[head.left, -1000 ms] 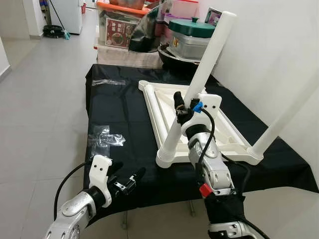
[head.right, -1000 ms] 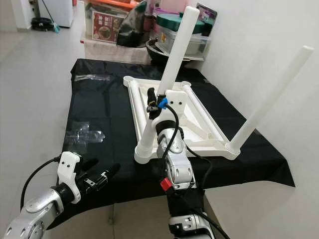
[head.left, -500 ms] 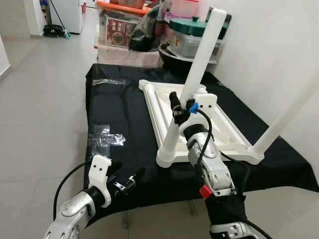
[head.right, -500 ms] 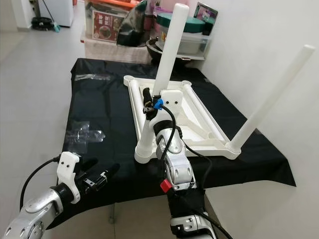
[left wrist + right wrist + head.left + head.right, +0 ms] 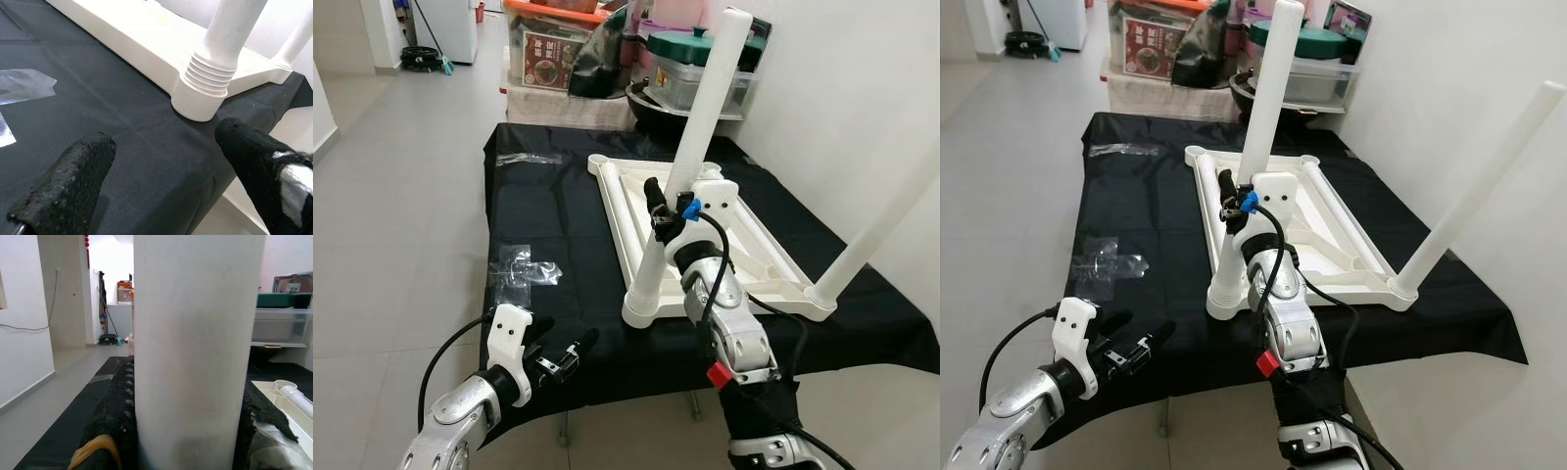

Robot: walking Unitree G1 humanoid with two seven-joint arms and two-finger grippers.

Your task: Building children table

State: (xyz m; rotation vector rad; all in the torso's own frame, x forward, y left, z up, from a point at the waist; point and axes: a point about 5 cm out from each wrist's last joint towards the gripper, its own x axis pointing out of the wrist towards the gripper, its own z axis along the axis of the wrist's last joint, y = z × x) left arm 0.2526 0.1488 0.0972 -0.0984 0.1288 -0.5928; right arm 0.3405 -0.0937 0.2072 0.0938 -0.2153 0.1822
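A white plastic tabletop [image 5: 636,211] lies upside down on a black-covered table [image 5: 538,215]. A long white leg [image 5: 697,127] rises from its near-left corner socket [image 5: 644,308], leaning toward the back right. My right gripper [image 5: 668,211] is shut on this leg partway up; black fingers [image 5: 110,416] press both sides of the tube [image 5: 195,352]. A second white leg [image 5: 886,220] stands in the near-right corner. My left gripper [image 5: 556,350] hangs open at the table's front edge, its fingertips [image 5: 73,171] apart just short of the socket [image 5: 200,93].
Clear plastic wrappers [image 5: 517,271] lie on the black cloth to the left, another piece [image 5: 524,159] farther back. Storage boxes and a green-lidded container [image 5: 690,59] crowd behind the table. A white wall [image 5: 842,88] runs along the right. Tiled floor [image 5: 391,196] opens on the left.
The leg in my right gripper has tipped more upright, its top swinging left, and the gripper shifted slightly with it. My left arm has stayed put.
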